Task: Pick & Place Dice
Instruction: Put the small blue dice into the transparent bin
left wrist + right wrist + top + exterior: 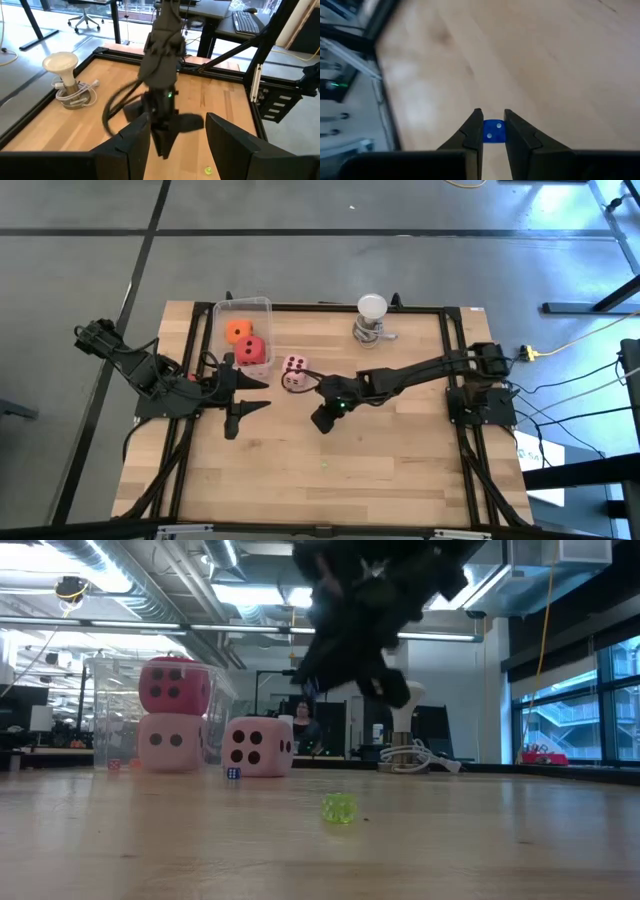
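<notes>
Pinching a small blue die (493,131), right gripper (493,132) above mid-table, die hidden overhead, left gripper (175,137) partly open.

A grey concrete floor (300,270) crossed by dark seams is seen around the wooden bench (380,450). Ceiling pipes (120,590) and strip lights (250,595) are shown overhead. Tall windows (560,710) are set at the right. A desk with a keyboard (247,22) and an office chair (82,20) are placed beyond.

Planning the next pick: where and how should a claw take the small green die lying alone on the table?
Probably from straight above, pinching two opposite side faces of the green die: it sits low on bare table, nothing beside it. The left claw is open; the right claw holds a blue die.
</notes>
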